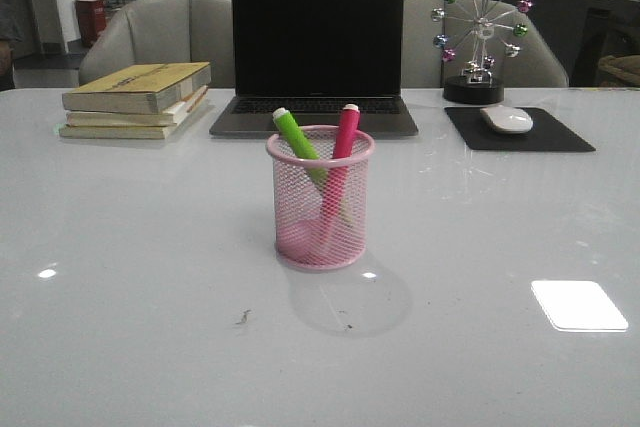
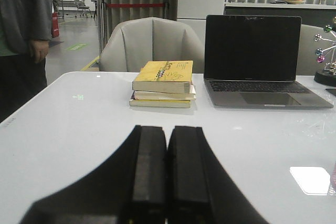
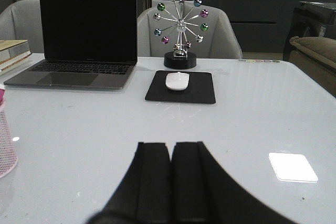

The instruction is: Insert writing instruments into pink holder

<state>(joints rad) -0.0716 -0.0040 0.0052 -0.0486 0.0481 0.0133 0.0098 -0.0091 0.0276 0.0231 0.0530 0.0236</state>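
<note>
The holder stands upright near the middle of the tabletop, closer to the front edge than the laptop behind it. Both pens sit inside it: the green pen leans toward the left rim, the pink pen toward the right, and their white tips rise above the rim.

The front view shows neither arm over the tabletop. The left gripper is held low and level over the table, pointing toward the far edge, where the books lie; its fingers are pressed together with nothing between them. The right gripper has the same pose, aimed toward the mouse on its pad, fingers closed together and empty. The holder's mesh shows at the edge of the right wrist view.
</note>
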